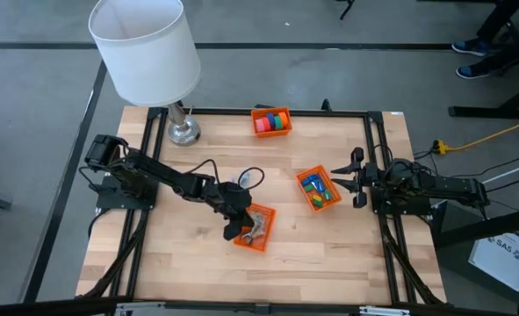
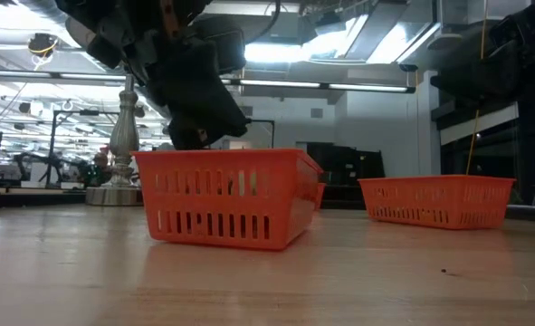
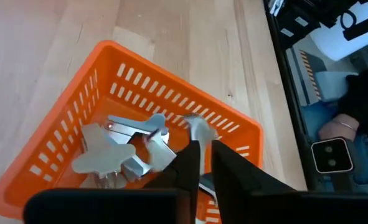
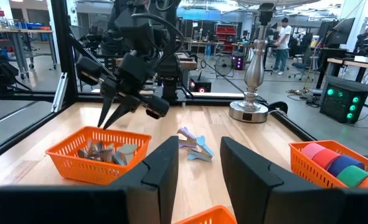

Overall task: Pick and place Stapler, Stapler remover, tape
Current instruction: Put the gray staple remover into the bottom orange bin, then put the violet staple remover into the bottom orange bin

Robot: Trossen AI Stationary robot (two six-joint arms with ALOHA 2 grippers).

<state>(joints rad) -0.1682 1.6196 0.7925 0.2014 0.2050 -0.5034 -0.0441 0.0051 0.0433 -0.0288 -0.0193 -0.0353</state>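
My left gripper (image 1: pixel 238 230) (image 3: pixel 205 158) points down over the near-left side of an orange basket (image 1: pixel 255 226) (image 3: pixel 59 155) holding several silver metal staple removers (image 3: pixel 124 149). Its fingers stand a narrow gap apart, open, as the right wrist view shows (image 4: pixel 112 115). Small lilac and light-blue pieces (image 1: pixel 241 180) (image 4: pixel 193 144) lie on the table left of the middle. Tape rolls in red, green, pink and orange (image 1: pixel 272 121) (image 4: pixel 333 163) fill a basket at the far edge. My right gripper (image 1: pixel 350 180) (image 4: pixel 199 168) waits open at the right side. Small staplers show just left of my right gripper.
A third orange basket (image 1: pixel 318 189) holds small blue, green and yellow staplers, just left of my right gripper. A lamp with a white shade (image 1: pixel 145 48) and a metal base (image 1: pixel 183 132) stands at the far-left corner. Bare wood lies along the near edge (image 1: pixel 329 263).
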